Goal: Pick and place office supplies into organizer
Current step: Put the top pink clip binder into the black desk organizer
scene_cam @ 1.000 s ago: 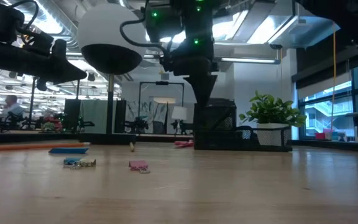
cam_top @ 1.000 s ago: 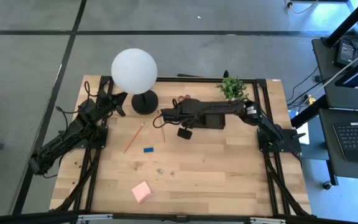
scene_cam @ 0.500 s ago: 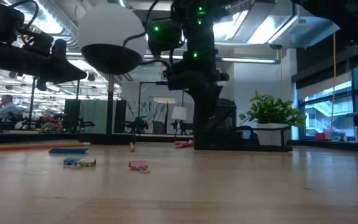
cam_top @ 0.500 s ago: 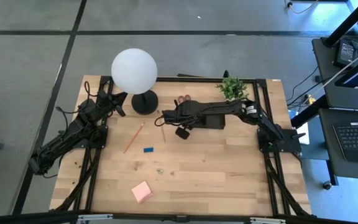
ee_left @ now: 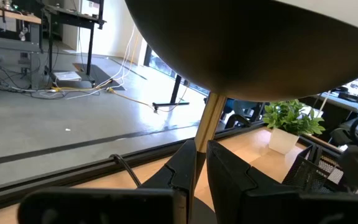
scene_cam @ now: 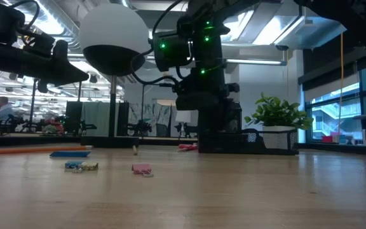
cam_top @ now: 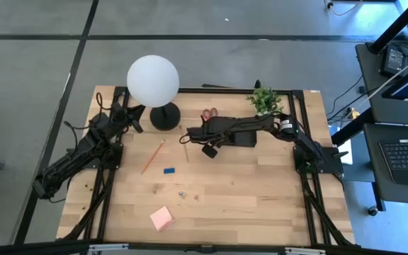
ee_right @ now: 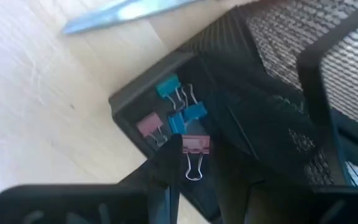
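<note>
The black mesh organizer (cam_top: 245, 139) stands at the table's far middle, and its low end compartment (ee_right: 124, 99) holds several small blue and pink clips (ee_right: 174, 111). My right gripper (cam_top: 198, 134) hangs over that compartment, pointing steeply down, shut on a pink binder clip (ee_right: 196, 145). Red-handled scissors (cam_top: 209, 113) lie on the table just beyond the organizer. Two pencils (cam_top: 153, 156), a blue eraser (cam_top: 169, 170), loose clips (cam_top: 183, 193) and a pink sticky pad (cam_top: 162, 218) lie on the table. My left gripper (ee_left: 191, 171) waits shut by the lamp's stem (ee_left: 207, 118). My right gripper pinches the pink binder clip by its coloured body (ee_right: 196, 144) between its two fingers (ee_right: 166, 168), coming from above. The clip's wire loops (ee_right: 194, 169) point back toward the wrist. The clip is clear of the compartment floor and of the clips lying there.
A white globe lamp (cam_top: 152, 80) on a round black base (cam_top: 165, 117) stands at the far left, and a small potted plant (cam_top: 264, 100) right of the scissors. The near half of the table (cam_top: 246, 205) is bare wood apart from the pad and a few loose clips.
My right gripper has come down toward the organizer and rolled about its own pointing line, keeping the pink clip. The scissors' red handles, partly covered by the arm before, now show.
</note>
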